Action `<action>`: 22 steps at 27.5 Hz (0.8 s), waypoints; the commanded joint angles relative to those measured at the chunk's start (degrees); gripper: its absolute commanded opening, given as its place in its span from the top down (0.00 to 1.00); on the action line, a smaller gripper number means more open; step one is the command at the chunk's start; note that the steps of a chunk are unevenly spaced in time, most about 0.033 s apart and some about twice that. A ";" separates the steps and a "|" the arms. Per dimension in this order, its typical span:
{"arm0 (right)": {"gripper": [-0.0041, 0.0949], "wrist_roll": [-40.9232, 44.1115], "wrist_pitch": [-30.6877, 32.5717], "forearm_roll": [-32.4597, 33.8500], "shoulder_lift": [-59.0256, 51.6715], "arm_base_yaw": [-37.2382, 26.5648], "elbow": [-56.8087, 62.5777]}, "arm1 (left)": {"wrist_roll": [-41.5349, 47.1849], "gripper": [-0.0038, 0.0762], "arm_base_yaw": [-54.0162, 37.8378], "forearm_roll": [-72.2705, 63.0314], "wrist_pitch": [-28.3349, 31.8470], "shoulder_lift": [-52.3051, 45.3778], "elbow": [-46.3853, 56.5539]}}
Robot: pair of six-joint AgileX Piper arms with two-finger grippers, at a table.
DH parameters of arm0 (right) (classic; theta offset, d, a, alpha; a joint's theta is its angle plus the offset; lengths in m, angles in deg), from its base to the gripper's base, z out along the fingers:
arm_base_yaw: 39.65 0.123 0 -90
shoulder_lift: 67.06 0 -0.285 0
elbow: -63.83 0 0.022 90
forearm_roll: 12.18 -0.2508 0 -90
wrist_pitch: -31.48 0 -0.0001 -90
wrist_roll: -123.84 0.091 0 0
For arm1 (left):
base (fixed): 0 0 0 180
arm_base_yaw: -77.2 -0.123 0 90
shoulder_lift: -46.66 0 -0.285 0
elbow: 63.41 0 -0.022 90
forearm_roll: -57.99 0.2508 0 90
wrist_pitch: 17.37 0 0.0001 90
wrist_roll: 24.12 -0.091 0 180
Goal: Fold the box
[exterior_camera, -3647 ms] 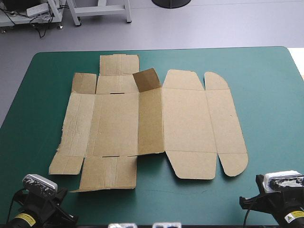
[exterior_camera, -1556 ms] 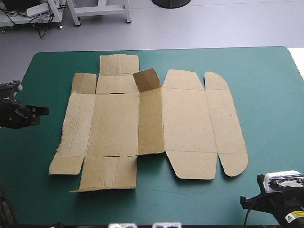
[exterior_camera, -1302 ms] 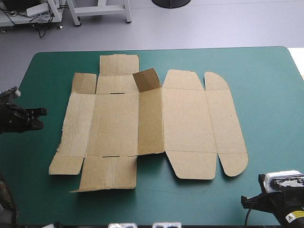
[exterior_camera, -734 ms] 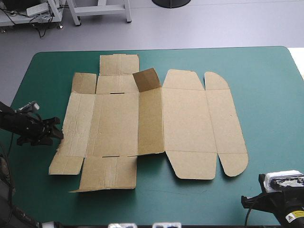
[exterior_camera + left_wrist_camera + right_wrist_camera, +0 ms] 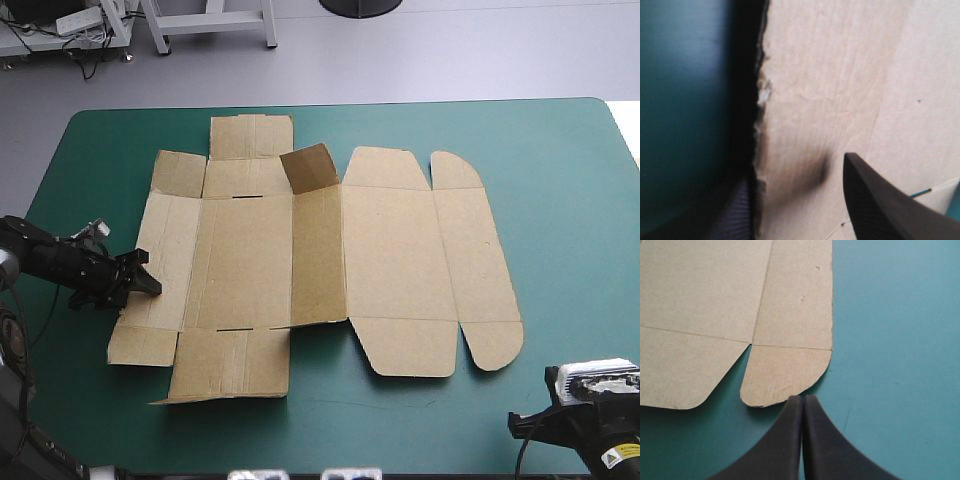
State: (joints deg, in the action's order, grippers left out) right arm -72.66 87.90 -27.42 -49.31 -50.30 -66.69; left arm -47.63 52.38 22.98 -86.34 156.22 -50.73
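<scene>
In the high view the box (image 5: pixel 330 260) lies flat as a cut brown sheet across the middle of the teal-green cover (image 5: pixel 560 180), with only one small flap (image 5: pixel 308 167) standing up at its far side. The left gripper (image 5: pixel 140 284) is at the box's left edge, near its front corner. The right arm sits well off the box's near right corner. Bare cover shows on every side of the box, widest beyond its right edge. In the left wrist view the black fingers (image 5: pixel 880 200) stand apart, released, astride the box's ragged left edge (image 5: pixel 760 100): one on the cover side, the other over the board. I cannot tell whether either touches it. In the right wrist view the right gripper (image 5: pixel 803 399) is clenched on nothing, just short of the box's rounded corner tab (image 5: pixel 785 375). The board looks light, stiff between its creases and prone to tear; grip panels at an outer edge, near a crease.
</scene>
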 commanded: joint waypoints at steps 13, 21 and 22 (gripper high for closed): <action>0.97 -0.28 -3.66 -0.37 0.78 0.19 -1.51 | -0.90 0.96 1.86 -4.93 -5.22 0.28 3.43; 0.97 -0.28 -3.66 -0.58 0.78 0.19 -1.51 | -6.54 0.96 6.01 -1.89 -5.22 -7.58 -1.93; 0.97 -0.28 -3.66 -0.58 0.78 0.19 -1.51 | -7.09 0.97 7.06 -0.98 -5.22 -9.01 -3.51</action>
State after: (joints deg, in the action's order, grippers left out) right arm -72.66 87.90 -27.40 -49.31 -50.28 -66.69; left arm -52.43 57.06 20.49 -85.88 152.79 -49.98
